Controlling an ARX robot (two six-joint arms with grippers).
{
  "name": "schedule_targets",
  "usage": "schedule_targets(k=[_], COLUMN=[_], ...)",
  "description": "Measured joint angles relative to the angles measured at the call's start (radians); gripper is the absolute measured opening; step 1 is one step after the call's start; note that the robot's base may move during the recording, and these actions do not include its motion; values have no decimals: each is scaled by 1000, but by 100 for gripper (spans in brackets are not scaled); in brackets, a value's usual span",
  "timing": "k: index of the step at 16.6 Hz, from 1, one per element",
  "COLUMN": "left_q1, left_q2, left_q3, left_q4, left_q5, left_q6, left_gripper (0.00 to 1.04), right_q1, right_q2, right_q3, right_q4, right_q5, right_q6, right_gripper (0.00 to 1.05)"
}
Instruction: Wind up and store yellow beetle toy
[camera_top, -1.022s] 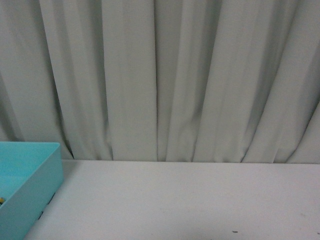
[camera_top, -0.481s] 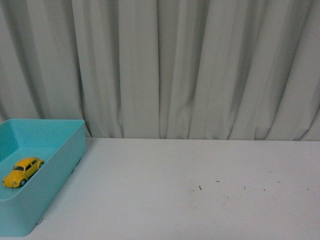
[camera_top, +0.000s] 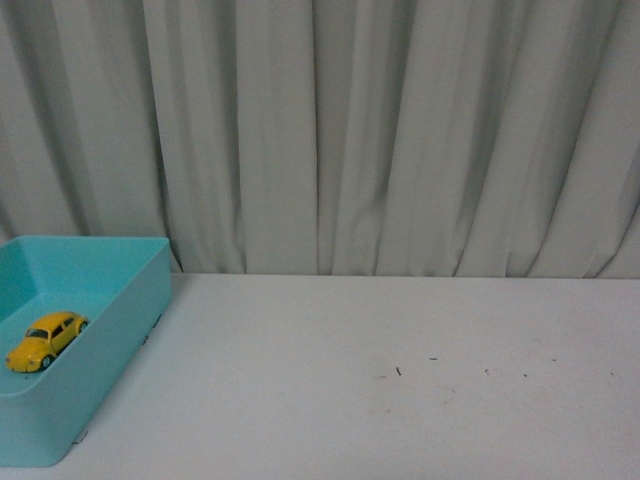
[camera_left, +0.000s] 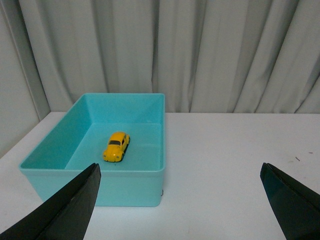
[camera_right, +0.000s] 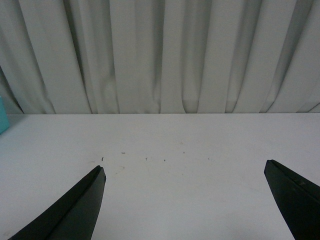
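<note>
the turquoise bin (camera_top: 120, 330) is sitting at the far left of the white counter (camera_top: 380, 400), and the yellow beetle toy (camera_top: 45, 339) is resting on its wheels on the bin's floor, clear of the walls. in the left wrist view the left gripper (camera_left: 182, 200) is hanging back from the bin with its dark fingers (camera_left: 70, 207) spread wide, released and touching nothing. further right a few dark specks (camera_top: 398, 371) are lying on the bare counter before the pale curtain (camera_top: 380, 130). the right gripper (camera_right: 187, 200) is hovering over those specks, its fingers (camera_right: 75, 207) also spread wide and grasping nothing.
</note>
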Motion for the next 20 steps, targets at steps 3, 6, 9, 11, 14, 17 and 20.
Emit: schedule_targets(k=[3, 6, 9, 11, 14, 17, 20], left_q1=[0, 0, 0, 0, 0, 0, 0], left_q2=[0, 0, 0, 0, 0, 0, 0], left_q3=[0, 0, 0, 0, 0, 0, 0], left_q4=[0, 0, 0, 0, 0, 0, 0], left_q5=[0, 0, 0, 0, 0, 0, 0], left_q6=[0, 0, 0, 0, 0, 0, 0], left_gripper=[98, 98, 98, 98, 98, 98, 98], right_q1=[0, 0, 0, 0, 0, 0, 0], right_q2=[0, 0, 0, 0, 0, 0, 0], right_q3=[0, 0, 0, 0, 0, 0, 0], right_q4=[0, 0, 0, 0, 0, 0, 0], right_q5=[0, 0, 0, 0, 0, 0, 0], right_q6=[0, 0, 0, 0, 0, 0, 0], right_gripper=[98, 98, 98, 98, 98, 98, 98])
